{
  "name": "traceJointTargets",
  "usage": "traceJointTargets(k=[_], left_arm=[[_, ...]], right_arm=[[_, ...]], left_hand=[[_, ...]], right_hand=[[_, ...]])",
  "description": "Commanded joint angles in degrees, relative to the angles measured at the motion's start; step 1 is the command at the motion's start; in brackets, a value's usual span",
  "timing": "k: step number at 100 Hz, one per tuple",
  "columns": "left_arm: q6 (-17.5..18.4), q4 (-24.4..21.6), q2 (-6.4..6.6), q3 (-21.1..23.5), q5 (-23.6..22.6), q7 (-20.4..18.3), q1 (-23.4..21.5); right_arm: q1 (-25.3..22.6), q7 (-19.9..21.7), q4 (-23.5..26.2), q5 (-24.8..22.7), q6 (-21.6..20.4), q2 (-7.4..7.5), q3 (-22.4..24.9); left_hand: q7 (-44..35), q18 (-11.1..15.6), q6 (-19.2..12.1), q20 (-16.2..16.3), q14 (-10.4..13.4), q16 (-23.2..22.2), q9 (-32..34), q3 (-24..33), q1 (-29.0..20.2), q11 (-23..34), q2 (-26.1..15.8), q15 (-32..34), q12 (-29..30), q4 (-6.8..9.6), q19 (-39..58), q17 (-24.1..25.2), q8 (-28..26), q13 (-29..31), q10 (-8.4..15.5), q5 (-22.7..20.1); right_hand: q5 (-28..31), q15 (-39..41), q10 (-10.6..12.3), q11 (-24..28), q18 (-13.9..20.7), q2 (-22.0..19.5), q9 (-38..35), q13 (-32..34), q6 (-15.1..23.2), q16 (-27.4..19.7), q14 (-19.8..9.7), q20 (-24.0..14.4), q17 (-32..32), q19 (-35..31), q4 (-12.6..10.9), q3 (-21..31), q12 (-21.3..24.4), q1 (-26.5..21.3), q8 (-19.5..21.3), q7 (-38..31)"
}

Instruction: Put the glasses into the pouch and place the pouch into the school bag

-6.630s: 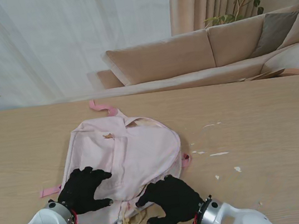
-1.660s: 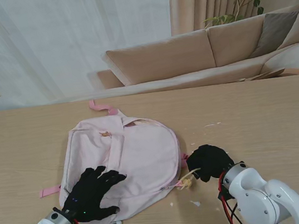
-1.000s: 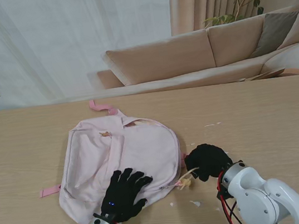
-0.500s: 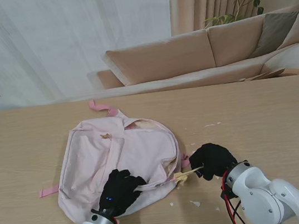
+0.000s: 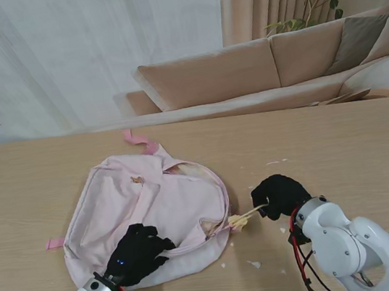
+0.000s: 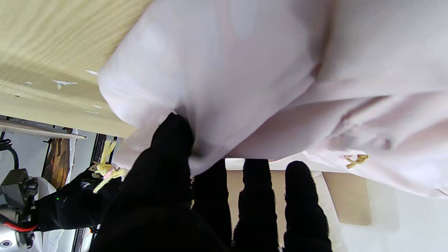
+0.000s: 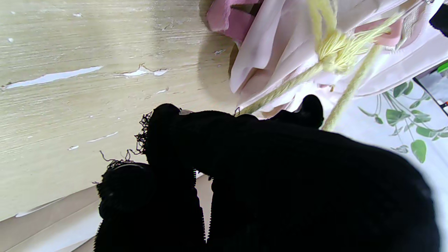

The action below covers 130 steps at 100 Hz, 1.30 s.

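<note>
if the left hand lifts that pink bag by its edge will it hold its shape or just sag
Probably sag: the bag lies flat and creased, and its thin cloth bunches around the left hand. It likely slides too, being light-looking. The right hand pulling the yellow cord already puckers it.

Soft, matt pale pink cloth school bag [image 5: 153,210] with a fuzzy yellow yarn zip tassel [image 5: 237,220], centre frame, on a smooth light wood-grain table [image 5: 355,143] with chipped white flecks. Black knit-gloved hands.
</note>
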<state>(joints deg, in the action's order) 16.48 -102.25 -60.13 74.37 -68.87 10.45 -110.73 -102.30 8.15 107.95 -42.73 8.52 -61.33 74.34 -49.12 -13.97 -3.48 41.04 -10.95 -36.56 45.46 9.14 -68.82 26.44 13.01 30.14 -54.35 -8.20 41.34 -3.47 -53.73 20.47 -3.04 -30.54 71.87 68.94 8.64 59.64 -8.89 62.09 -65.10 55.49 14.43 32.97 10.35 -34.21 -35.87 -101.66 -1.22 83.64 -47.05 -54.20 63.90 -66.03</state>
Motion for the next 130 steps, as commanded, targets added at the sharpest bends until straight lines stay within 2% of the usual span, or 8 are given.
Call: traceJointTargets(k=[1, 27, 35, 42, 78, 100, 118, 130], left_arm=[[-0.9, 0.6, 0.61, 1.4, 0.6, -0.8, -1.5], [-1.7, -1.4, -0.11, 2.8, 5.9, -3.5, -3.2], [-2.1, -3.1, -0.18, 2.6, 7.5, -5.8, -3.8], [-2.8, -4.9, -0.10, 2.2, 8.5, -8.2, -4.4], [-12.3, -6.5, 0.23, -8.5, 6.3, -8.9, -0.4], [-20.7, -3.0, 0.13, -16.0, 2.7, -4.6, 4.7], [-22.2, -0.4, -0.56, -18.3, 5.4, -0.8, 6.4], [-21.9, -0.1, -0.62, -18.1, 6.0, -0.5, 6.4]], right_arm=[[0.8, 0.4, -0.6, 0.2, 1.2, -0.15, 0.4], [1.8, 0.3, -0.6, 0.6, 0.5, -0.14, -1.5], [1.4, -0.2, -0.2, 0.5, -0.3, -0.16, -2.1], [1.1, -0.5, 0.1, 0.3, -1.1, -0.15, -2.6], [1.3, -1.7, 0.2, 0.6, -2.9, -0.24, -4.8], [1.3, -2.2, 0.7, 1.1, -3.4, -0.34, -5.1], [1.3, -2.3, 1.1, 1.3, -3.2, -0.41, -4.8], [1.7, -1.9, 1.0, 1.3, -2.9, -0.38, -4.3]], left_hand=[[-12.2, 0.7, -5.7, -0.9, 0.7, -0.8, 2.1, 4.5, -5.1, 3.1, -2.8, 0.1, -1.7, 1.47, 1.0, 1.2, -7.9, 0.5, 0.0, -8.7], [-8.2, 0.3, -4.2, -3.0, 0.6, 0.0, -2.1, 2.0, -5.0, -4.3, -1.0, -2.5, 0.4, 2.50, -1.7, 3.3, 5.3, -2.0, -0.9, 0.1], [-1.1, -0.1, 2.0, -3.6, 0.8, 1.2, -15.3, 20.8, 13.5, 4.8, 7.2, -5.4, 19.3, 0.42, -7.0, 4.6, 18.1, -4.9, -1.1, 8.4], [8.7, -0.4, 7.8, -4.8, 1.0, 2.8, -21.8, 33.2, 31.4, 1.2, 8.4, -9.1, 24.3, 3.56, -13.0, 5.6, 23.5, -8.4, -1.8, 12.8], [19.9, 0.5, 12.0, 0.7, 2.5, 3.1, -32.8, 31.4, 41.2, -4.1, 13.0, -16.1, 28.1, 1.51, -28.8, 5.4, 32.2, -13.7, -0.9, 22.3], [6.5, 0.2, 8.8, 2.8, 2.2, 0.1, -28.4, 34.7, 32.9, 4.5, 9.3, -13.1, 21.3, 3.41, -28.5, 3.2, 20.4, -11.0, -0.3, 22.7], [-1.1, -1.1, 2.1, 5.0, 0.2, -1.9, -10.7, 8.9, -0.7, 1.0, 1.5, -5.7, 8.3, 1.34, -26.8, -0.5, 24.7, -4.4, -1.6, 3.3], [-2.8, -2.2, 0.6, 7.1, -1.0, -4.2, 2.0, 10.8, -5.1, -0.4, 0.4, 0.7, 2.4, 2.09, -24.2, -4.4, 24.7, 2.1, -2.3, -7.6]], right_hand=[[3.6, 12.2, -5.5, 7.3, 7.7, -3.3, -5.0, 6.6, 1.4, 4.1, 0.6, -1.0, -2.3, -11.0, 1.8, 6.3, -3.0, -5.1, 1.6, -3.8], [3.6, 12.2, -5.4, 7.3, 7.5, -3.6, -4.9, 6.7, 1.6, 4.0, 0.5, -1.2, -2.5, -10.9, 2.0, 6.3, -3.1, -5.1, 1.5, -3.8], [3.6, 12.2, -5.4, 7.3, 7.5, -3.6, -4.9, 6.6, 1.6, 4.0, 0.5, -1.3, -2.5, -10.8, 2.1, 6.3, -3.1, -5.1, 1.5, -3.8], [3.6, 12.2, -5.4, 7.2, 7.5, -3.6, -4.9, 6.6, 1.6, 4.0, 0.5, -1.3, -2.5, -10.8, 2.1, 6.3, -3.1, -5.1, 1.5, -3.8], [3.6, 12.2, -5.3, 7.2, 7.5, -3.6, -4.8, 6.6, 1.7, 4.0, 0.5, -1.4, -2.5, -10.8, 2.1, 6.3, -3.1, -5.1, 1.4, -3.7], [3.5, 12.2, -5.4, 7.2, 7.4, -3.5, -4.7, 6.5, 1.7, 4.0, 0.6, -1.4, -2.5, -10.8, 2.1, 6.3, -3.1, -5.1, 1.4, -3.6], [3.5, 12.2, -5.5, 7.2, 7.5, -3.5, -4.7, 6.6, 1.6, 4.0, 0.7, -1.4, -2.6, -10.8, 2.1, 6.3, -3.1, -5.1, 1.4, -3.6], [3.5, 12.2, -5.5, 7.2, 7.4, -3.5, -4.7, 6.6, 1.7, 4.0, 0.6, -1.4, -2.6, -10.8, 2.1, 6.3, -3.1, -5.1, 1.4, -3.5]])
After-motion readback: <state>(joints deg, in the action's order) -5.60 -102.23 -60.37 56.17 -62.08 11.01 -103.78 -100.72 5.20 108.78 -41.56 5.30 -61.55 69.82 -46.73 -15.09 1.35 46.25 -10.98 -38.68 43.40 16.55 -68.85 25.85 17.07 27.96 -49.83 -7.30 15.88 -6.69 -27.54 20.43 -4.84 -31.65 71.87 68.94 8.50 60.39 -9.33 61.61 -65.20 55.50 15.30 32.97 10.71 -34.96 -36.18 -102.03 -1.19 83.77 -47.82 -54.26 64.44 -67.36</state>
